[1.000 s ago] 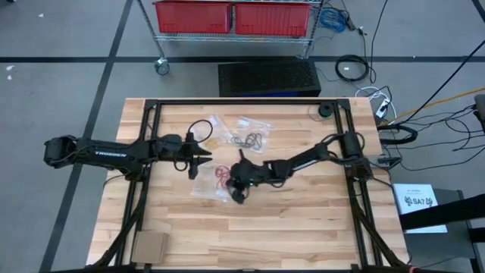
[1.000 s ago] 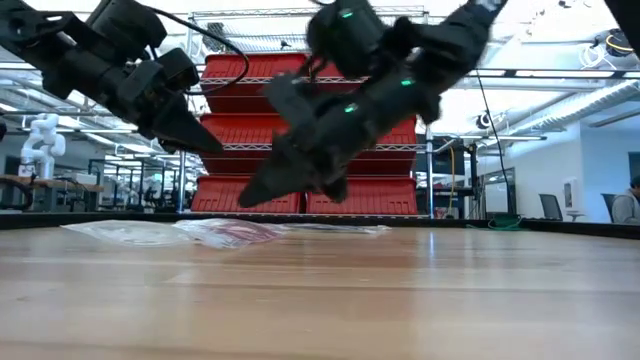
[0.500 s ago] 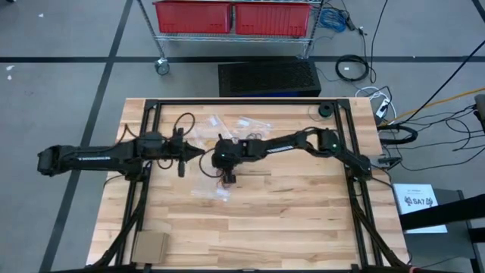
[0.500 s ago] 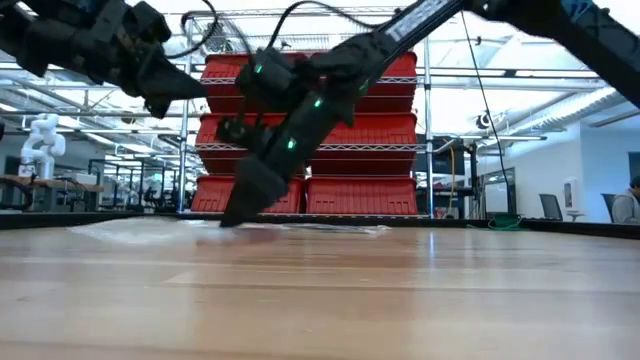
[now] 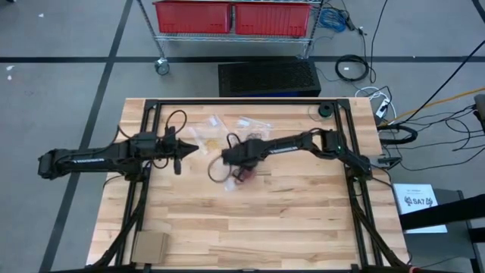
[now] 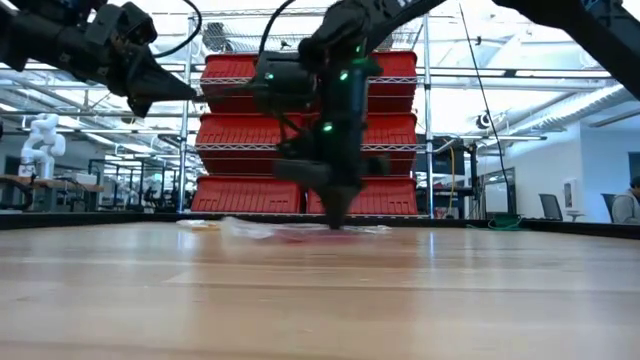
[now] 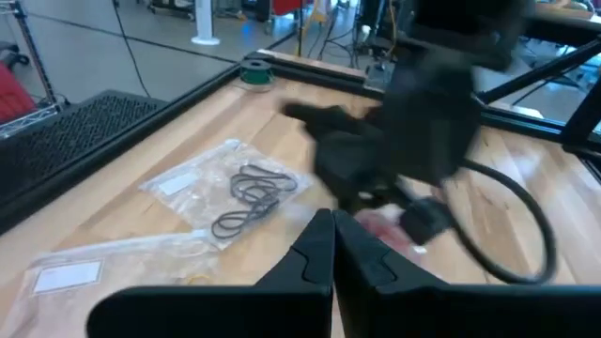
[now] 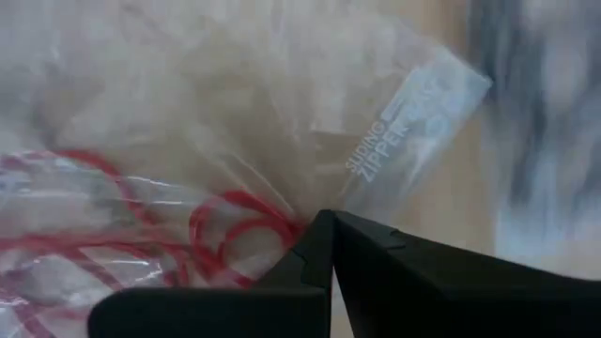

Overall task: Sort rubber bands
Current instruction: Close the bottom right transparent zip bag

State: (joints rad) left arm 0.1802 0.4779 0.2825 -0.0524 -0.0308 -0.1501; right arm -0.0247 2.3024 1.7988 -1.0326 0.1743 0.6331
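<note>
Clear plastic: 3 zipper bags lie at the middle of the wooden worktop (image 5: 303, 227). 1 holds dark rubber bands (image 7: 252, 192), 1 holds red rubber bands (image 8: 225, 230), and 1 near the left gripper holds yellowish-tan bands (image 5: 214, 141).
Right gripper (image 5: 241, 173): fingers pressed together, tips down at the red-band bag (image 8: 282, 122). They seem to pinch the film beside the red loops, though I cannot confirm the film is caught.
Left gripper (image 5: 194, 149): pressed together, holding nothing, above the worktop just beside the tan-band bag.
Risk 1: slick film could slip from so narrow a pinch.
Risk 2: a lift could drag the bag across its neighbours and mix the colours.
Risk 3: the 2 arms are near each other, so a sideways move could bump them.
</note>
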